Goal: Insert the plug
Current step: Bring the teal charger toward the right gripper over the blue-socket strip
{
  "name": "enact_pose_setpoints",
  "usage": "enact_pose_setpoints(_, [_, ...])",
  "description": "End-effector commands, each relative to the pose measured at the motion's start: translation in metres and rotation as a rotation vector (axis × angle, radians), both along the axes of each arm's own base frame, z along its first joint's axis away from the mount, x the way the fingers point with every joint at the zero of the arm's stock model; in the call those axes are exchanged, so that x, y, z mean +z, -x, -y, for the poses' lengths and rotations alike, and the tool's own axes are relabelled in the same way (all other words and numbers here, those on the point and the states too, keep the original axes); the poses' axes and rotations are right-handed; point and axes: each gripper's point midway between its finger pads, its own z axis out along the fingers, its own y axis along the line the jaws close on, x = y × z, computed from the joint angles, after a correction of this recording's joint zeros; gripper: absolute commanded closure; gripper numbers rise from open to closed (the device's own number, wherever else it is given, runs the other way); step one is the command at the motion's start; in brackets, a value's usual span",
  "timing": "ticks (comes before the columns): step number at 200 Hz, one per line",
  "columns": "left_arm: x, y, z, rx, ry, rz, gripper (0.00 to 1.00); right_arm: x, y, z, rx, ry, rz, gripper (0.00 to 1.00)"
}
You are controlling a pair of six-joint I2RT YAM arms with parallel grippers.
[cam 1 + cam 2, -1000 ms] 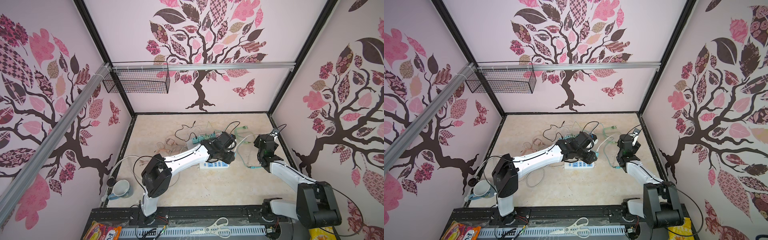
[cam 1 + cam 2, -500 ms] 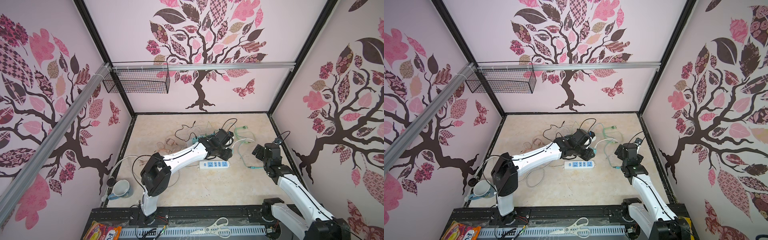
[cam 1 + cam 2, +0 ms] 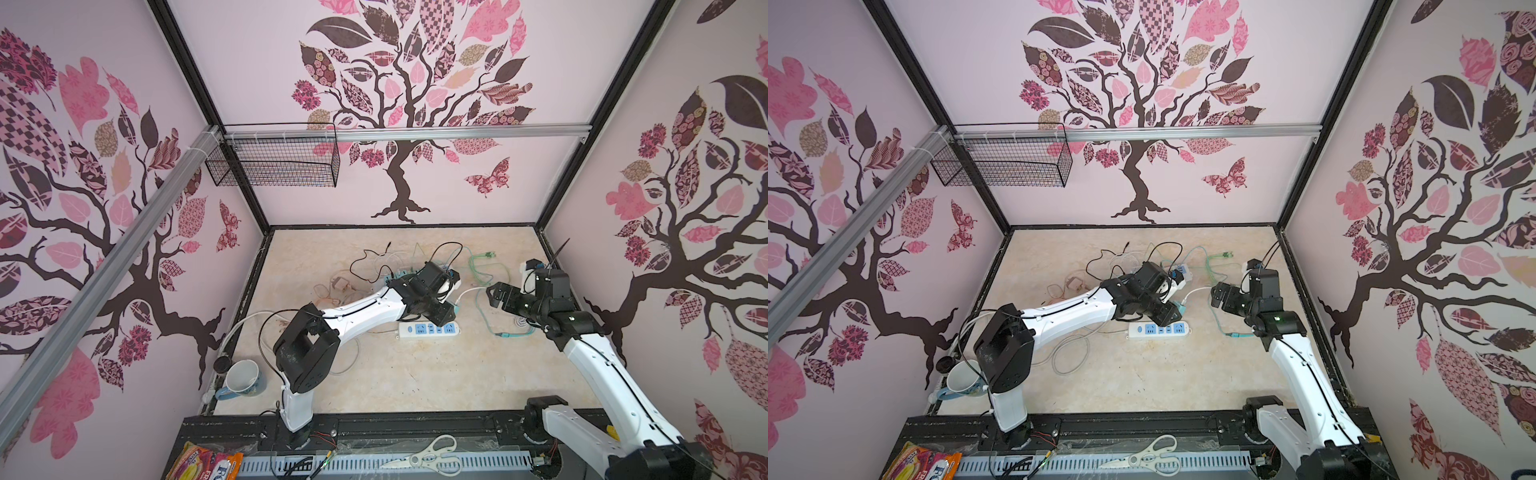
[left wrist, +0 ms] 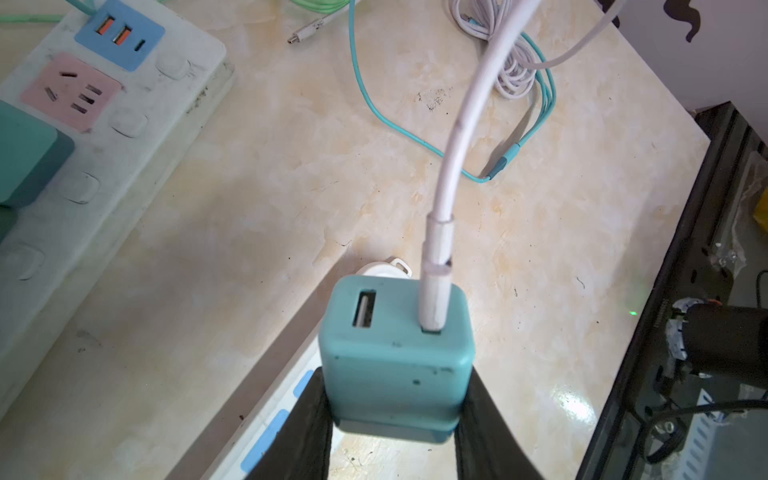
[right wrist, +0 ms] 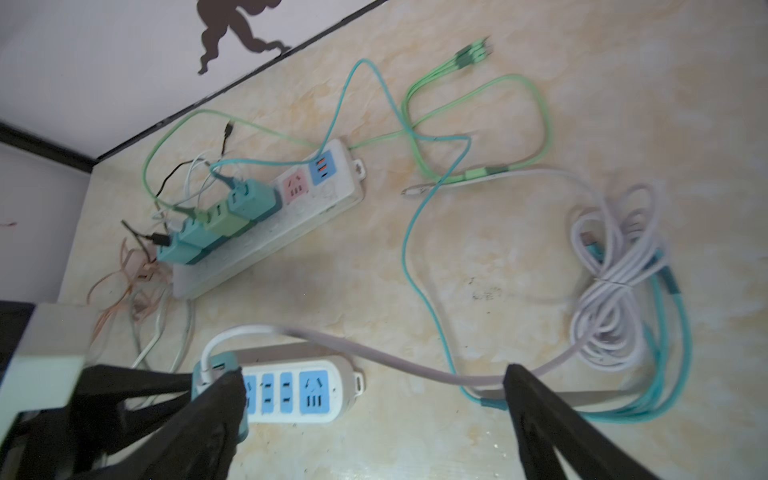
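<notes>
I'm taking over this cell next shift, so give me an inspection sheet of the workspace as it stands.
Surface: beige table, lightly stained.
Job's things: teal charger held at one end of the small strip; it is not seated.
Clutter: large strip with other chargers and a free pink socket; mug at the front left corner; scissors and snack packet by the front rail.
End effectors: left end effector shut on the teal charger; right end effector open, empty.
Cables: white cable plugged into the teal charger; teal cable, green cable and white coil loose.
Surroundings: wire basket; tree-decal walls.
</notes>
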Motion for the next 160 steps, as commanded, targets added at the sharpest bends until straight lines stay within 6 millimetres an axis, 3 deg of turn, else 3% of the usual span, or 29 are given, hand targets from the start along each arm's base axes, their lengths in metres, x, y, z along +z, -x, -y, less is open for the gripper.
enact_pose_setpoints(1, [0.021, -0.005, 0.002, -0.053, 0.068, 0.112, 1.0, 0.005, 0.023, -0.039, 0.214, -0.141, -0.086, 0.01])
enact_pose_setpoints(53, [0.02, 0.002, 0.006, -0.154, 0.088, 0.16, 1.0, -0.003, 0.033, -0.056, 0.308, -0.212, -0.138, 0.03])
enact_pose_setpoints(94, [0.025, 0.012, 0.009, -0.28, 0.128, 0.246, 1.0, -0.016, 0.031, -0.052, 0.291, -0.173, -0.19, 0.05])
enact_pose_setpoints(128, [0.031, 0.02, 0.013, -0.385, 0.17, 0.379, 1.0, -0.014, 0.031, -0.059, 0.325, -0.203, -0.19, 0.15])
enact_pose_setpoints(160, [0.026, 0.024, 0.016, -0.456, 0.116, 0.475, 1.0, -0.005, 0.037, -0.078, 0.423, -0.248, -0.162, 0.26])
